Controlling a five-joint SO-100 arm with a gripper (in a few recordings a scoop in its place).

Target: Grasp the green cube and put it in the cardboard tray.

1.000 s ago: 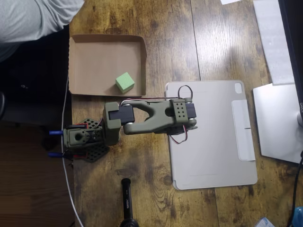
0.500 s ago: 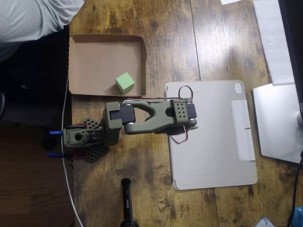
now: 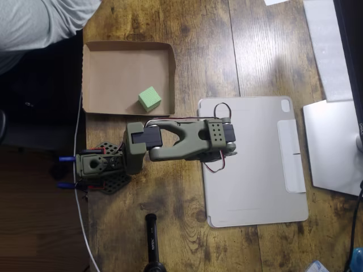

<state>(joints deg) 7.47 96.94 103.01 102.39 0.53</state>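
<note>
A dark, knotty wooden table [image 3: 227, 56] with visible plank seams carries everything. A pale grey slab [image 3: 255, 164] lies flat on it. Right of the slab sit white sheets [image 3: 329, 45] (partly cut off by the frame edge). Left of the table, the floor is dark.

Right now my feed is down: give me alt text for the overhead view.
The green cube sits inside the cardboard tray, near its lower right corner. The olive-green arm lies folded below the tray, reaching over a pale grey tablet on the wooden table.
</note>
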